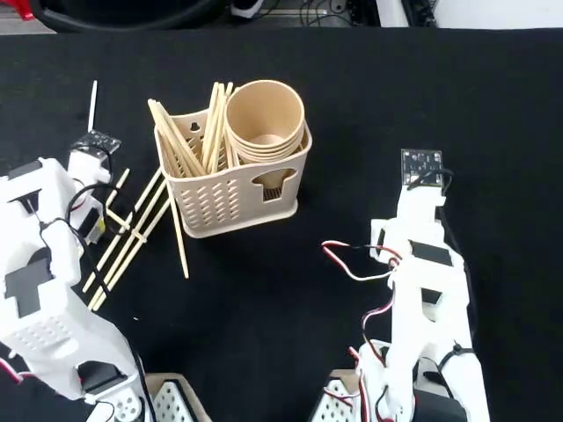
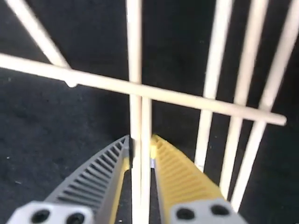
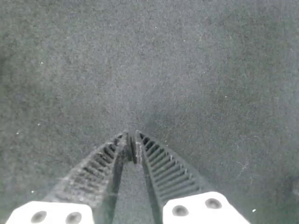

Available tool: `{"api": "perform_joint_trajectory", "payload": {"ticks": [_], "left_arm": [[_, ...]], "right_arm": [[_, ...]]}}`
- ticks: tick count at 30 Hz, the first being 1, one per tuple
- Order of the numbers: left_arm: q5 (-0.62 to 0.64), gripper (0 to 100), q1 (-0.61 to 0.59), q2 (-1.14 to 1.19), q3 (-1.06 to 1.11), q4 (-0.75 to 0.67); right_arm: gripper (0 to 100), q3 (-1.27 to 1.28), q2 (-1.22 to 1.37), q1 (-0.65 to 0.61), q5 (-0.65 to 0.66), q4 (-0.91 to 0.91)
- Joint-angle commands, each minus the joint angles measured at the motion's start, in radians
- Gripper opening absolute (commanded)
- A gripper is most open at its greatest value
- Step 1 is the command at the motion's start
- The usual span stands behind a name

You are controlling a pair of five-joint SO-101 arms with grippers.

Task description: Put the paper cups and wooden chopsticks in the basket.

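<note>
A beige slotted basket (image 1: 230, 195) stands mid-table. It holds a stack of paper cups (image 1: 264, 119) and several wooden chopsticks (image 1: 186, 136) leaning upright. More loose chopsticks (image 1: 134, 230) lie on the black cloth to the left of the basket, and one stick lies across them. My left gripper (image 2: 140, 142) is down among them, shut on a pair of chopsticks (image 2: 139, 116) held between its grey and yellow fingers. In the high view the left gripper (image 1: 98, 229) is at the left end of that loose bundle. My right gripper (image 3: 131, 140) is shut on nothing, just above bare cloth.
The right arm (image 1: 422, 255) stands to the right of the basket with open black cloth (image 1: 352, 132) around it. One chopstick (image 1: 179, 242) leans from the basket's front left corner down to the table. Cables and gear lie beyond the far edge.
</note>
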Motion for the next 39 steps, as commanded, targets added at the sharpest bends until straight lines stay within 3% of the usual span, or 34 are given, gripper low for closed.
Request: {"api": "perform_joint_trajectory", "payload": {"ticks": [1, 9, 27, 31, 35, 39], "left_arm": [[-0.046, 3, -0.030, 0.009, -0.019, 0.037], [-0.041, 3, -0.031, -0.083, -0.001, 0.043], [0.020, 3, -0.025, -0.738, 0.262, 0.060], [0.043, 3, -0.027, -0.753, 0.277, -0.006], [0.245, 3, -0.022, -0.710, 0.269, -0.049], [0.178, 12, -0.004, -0.597, 0.277, -0.043]], "right_arm": [[2.1, -0.002, -0.002, -0.006, 0.012, -0.009], [2.1, -0.002, -0.002, -0.003, 0.012, -0.009], [2.1, -0.002, -0.002, -0.003, 0.012, -0.008], [2.1, -0.002, -0.002, -0.003, 0.012, -0.008], [2.1, -0.002, -0.002, -0.003, 0.012, -0.008], [2.1, -0.002, -0.002, -0.003, 0.012, -0.008]]}}
